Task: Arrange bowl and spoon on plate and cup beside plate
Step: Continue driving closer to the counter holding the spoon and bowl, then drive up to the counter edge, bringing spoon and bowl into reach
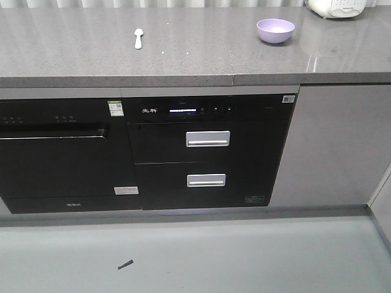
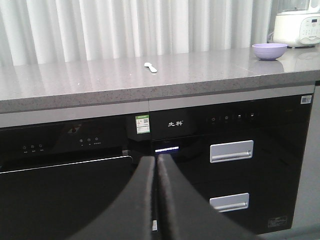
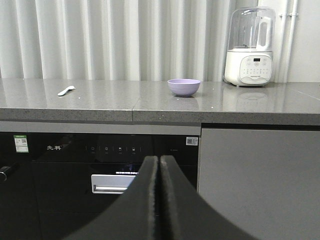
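Note:
A pale-lilac bowl (image 1: 275, 30) stands upright on the grey countertop (image 1: 183, 58), toward its right; it also shows as the bowl (image 2: 269, 51) and the bowl (image 3: 183, 86). The small whitish spoon (image 1: 138, 38) lies flat on the counter well left of the bowl, seen too as the spoon (image 2: 150, 67) and the spoon (image 3: 66, 90). My left gripper (image 2: 156, 159) is shut and holds nothing, low before the black cabinet fronts. My right gripper (image 3: 159, 158) is likewise shut and empty, below counter height. No plate or cup is in view.
A bulky white appliance (image 3: 249, 47) stands on the counter's far right, behind the bowl. Below the counter are a black oven-like unit (image 1: 58, 152) and a black unit with two drawers with silver handles (image 1: 208, 138). A small dark scrap (image 1: 125, 264) lies on the floor.

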Controlling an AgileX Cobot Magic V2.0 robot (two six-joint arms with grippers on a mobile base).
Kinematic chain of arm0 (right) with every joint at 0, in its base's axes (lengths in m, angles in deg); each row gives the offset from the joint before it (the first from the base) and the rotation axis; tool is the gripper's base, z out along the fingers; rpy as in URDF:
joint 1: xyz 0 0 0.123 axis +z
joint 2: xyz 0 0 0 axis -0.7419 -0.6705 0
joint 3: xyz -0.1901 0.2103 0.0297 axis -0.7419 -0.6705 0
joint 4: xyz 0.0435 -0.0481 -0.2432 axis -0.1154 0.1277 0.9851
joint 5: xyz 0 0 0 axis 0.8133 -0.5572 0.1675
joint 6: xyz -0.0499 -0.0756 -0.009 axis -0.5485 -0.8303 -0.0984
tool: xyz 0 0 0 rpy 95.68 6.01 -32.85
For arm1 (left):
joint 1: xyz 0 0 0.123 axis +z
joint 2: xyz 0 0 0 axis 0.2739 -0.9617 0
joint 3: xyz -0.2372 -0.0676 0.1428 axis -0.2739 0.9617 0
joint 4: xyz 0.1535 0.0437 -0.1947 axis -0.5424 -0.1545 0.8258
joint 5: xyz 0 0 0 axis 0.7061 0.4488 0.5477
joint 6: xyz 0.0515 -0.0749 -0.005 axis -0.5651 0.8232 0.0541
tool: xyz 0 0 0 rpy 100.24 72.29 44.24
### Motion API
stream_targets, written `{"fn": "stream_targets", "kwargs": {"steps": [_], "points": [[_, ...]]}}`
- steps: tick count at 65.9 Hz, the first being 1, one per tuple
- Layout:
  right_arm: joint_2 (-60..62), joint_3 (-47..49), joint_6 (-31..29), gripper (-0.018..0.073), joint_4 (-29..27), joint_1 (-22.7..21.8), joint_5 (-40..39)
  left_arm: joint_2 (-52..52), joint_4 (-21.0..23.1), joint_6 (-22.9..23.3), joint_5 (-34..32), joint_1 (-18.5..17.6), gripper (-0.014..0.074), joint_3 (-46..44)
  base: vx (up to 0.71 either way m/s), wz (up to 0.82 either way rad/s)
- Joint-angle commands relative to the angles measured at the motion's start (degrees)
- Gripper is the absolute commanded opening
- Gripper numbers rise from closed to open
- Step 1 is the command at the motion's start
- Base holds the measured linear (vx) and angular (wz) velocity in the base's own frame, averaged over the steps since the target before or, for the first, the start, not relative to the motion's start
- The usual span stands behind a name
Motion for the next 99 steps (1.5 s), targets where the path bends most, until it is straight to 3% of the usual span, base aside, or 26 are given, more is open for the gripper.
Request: {"fn": "stream_targets", "kwargs": {"steps": [1, 99], "points": [[0.3, 0.0, -0.6, -0.0002, 0.2, -0.2, -4.4, 0.9, 0.1, 0.5, -4.4, 0.0, -0.0006, 1.7, 0.07, -0.01], [0.3, 0.0, -0.6, -0.0002, 0.2, -0.2, -4.4, 0.9, 0.1, 0.5, -4.4, 0.0, -0.0006, 1.7, 0.05, 0.00]]}}
